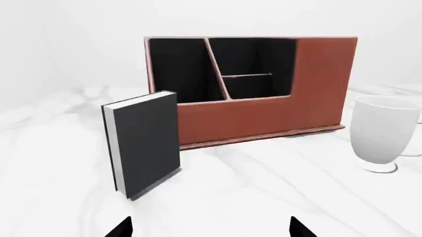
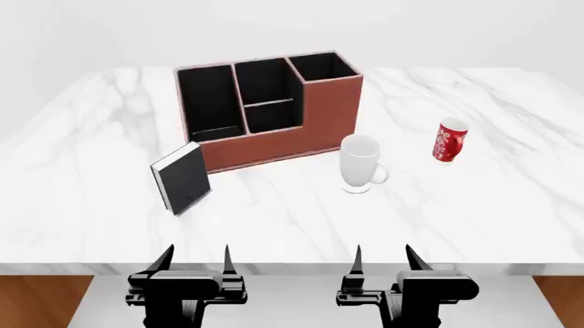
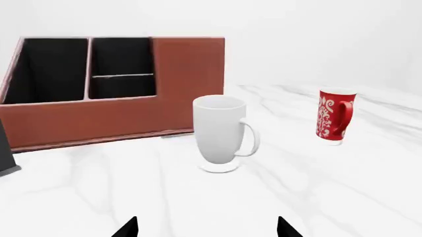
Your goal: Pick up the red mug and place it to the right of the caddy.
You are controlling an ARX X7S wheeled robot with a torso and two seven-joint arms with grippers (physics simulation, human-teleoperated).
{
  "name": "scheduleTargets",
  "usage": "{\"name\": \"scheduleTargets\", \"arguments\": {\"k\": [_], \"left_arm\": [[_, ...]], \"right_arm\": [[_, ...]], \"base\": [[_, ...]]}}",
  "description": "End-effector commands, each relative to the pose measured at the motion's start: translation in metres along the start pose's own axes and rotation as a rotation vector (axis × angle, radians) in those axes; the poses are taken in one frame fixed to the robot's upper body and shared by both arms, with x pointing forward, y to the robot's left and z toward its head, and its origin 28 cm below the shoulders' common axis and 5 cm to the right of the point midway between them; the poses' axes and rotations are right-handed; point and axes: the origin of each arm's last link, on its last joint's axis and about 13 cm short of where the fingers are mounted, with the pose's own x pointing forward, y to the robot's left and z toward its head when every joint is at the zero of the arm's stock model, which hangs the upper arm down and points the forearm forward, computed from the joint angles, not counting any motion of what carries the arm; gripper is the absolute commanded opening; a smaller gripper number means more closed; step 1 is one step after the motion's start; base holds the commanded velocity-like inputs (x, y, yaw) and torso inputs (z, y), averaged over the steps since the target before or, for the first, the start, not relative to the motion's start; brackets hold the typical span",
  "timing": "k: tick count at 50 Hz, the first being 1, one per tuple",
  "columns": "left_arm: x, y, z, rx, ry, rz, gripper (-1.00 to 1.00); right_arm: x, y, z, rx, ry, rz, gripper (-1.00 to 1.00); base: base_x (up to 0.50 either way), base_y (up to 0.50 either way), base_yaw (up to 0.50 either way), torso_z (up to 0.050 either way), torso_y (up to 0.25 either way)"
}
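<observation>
Farthest left on the white marble table (image 2: 82,171), a small black book (image 2: 182,178), upright, just beside the caddy's front left corner. Behind it, the reddish-brown caddy (image 2: 273,140), black-lined compartments open upward, taller section at its right rear corner. Next, just beside the caddy's right front corner, a plain white footed mug (image 2: 360,164), upright, handle turned toward the near right. Farther right, well apart from the caddy and clear of the white mug, the red mug (image 2: 449,142), upright on the table, white pattern on its side. Along the near edge, left gripper (image 2: 193,258) and right gripper (image 2: 383,257), jaws apart on both, holding nothing, well short of every object.
</observation>
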Motion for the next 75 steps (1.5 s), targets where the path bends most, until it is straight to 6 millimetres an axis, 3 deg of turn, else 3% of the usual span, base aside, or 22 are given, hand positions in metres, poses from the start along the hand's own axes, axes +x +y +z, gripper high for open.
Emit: {"name": "scheduleTargets", "arguments": {"k": [1,14,62,75], "left_arm": [[-0.0014,0.0006,0.001,-0.001,-0.003,0.003,1.0],[-0.0019,0.0007,0.0005,0.006,-0.001,0.005,1.0],[-0.0011,0.0009,-0.0003,0.012,0.005,-0.004,1.0],[-0.0009,0.0011,0.0009,0.017,0.008,0.0,1.0]], "right_arm": [[-0.002,0.0004,0.0008,-0.016,-0.015,-0.008,1.0],[-0.003,0.0001,-0.0009,-0.004,0.034,0.019,1.0],[0.0017,-0.0019,-0.0017,0.012,0.046,-0.03,1.0],[0.0015,-0.0022,0.0024,0.009,0.05,-0.025,1.0]], "base": [[0.0,0.0,0.0,0.0,0.0],[0.0,-0.02,0.0,0.0,0.0],[0.0,-0.5,0.0,0.0,0.0],[0.0,-0.02,0.0,0.0,0.0]]}}
